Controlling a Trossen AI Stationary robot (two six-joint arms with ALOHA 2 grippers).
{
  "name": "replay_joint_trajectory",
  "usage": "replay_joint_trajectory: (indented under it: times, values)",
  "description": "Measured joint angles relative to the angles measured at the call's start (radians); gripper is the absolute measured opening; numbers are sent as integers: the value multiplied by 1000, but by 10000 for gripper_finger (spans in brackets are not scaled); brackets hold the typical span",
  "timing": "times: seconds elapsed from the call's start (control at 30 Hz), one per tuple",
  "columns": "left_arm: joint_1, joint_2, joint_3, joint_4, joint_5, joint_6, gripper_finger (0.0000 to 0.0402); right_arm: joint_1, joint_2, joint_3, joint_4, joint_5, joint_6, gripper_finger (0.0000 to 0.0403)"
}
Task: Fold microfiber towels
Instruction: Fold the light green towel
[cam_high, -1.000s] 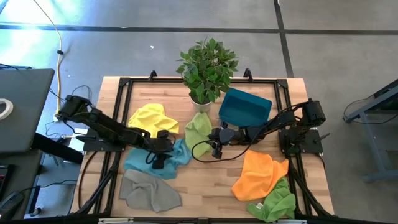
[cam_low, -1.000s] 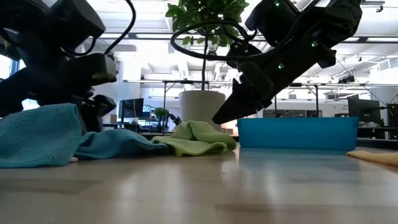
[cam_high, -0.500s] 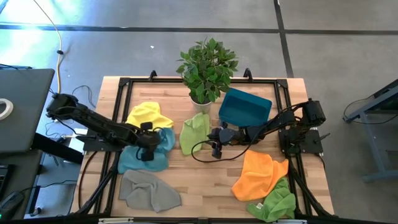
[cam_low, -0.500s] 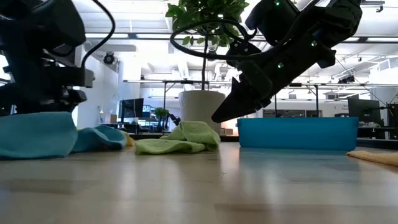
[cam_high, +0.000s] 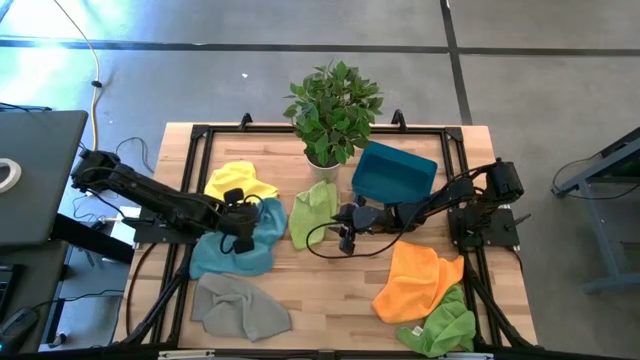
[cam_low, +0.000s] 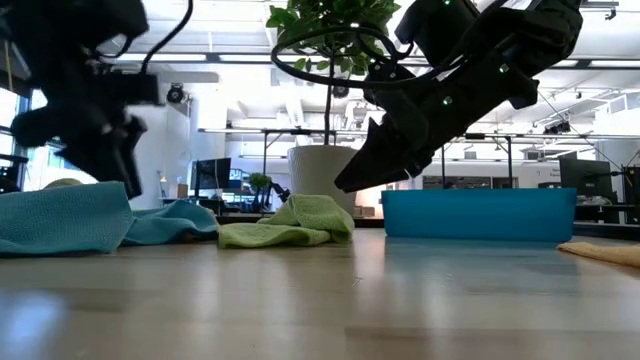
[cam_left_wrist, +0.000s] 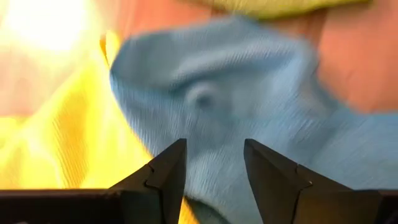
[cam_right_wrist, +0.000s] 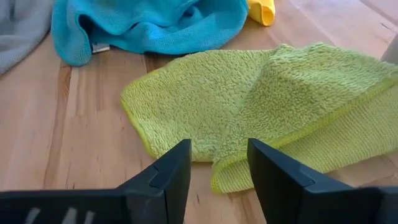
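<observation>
Since 1 second ago the left gripper (cam_high: 238, 214) has pulled back toward its own side, and the light blue towel (cam_high: 236, 240) that was spread toward the table's middle now lies bunched nearer the left edge, its upper corner just beside the yellow towel (cam_high: 238, 184). In the last half second the light blue towel shifted only slightly, and the left gripper now stands above it with its fingers apart and nothing between them. The light green towel (cam_high: 313, 208) no longer touches the light blue one; bare wood shows between them. The right gripper (cam_high: 346, 222) has barely moved, hovering just beside the light green towel with its fingers apart and empty. Counted on the wooden table (cam_high: 330, 290): 6 towels, namely 1 yellow, 1 light blue, 1 grey towel (cam_high: 240, 308) at the near left, 1 orange towel (cam_high: 416, 280) at the near right, and 2 green, the second being the darker green towel (cam_high: 442, 322) partly under the orange one. There is also 1 teal bin (cam_high: 393, 174) and 1 potted plant (cam_high: 332, 108) at the far edge.
</observation>
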Motion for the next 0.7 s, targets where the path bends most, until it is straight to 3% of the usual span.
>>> replay_joint_trajectory:
  times: [0.13,0.33,0.7]
  values:
    - [0,0,49,2,-2,33,152,0,0,0,0,72,31,173]
    - [0,-1,81,61,-2,40,152,-39,3,0,3,85,282,198]
    - [0,-2,82,239,37,40,152,-129,97,0,138,68,352,200]
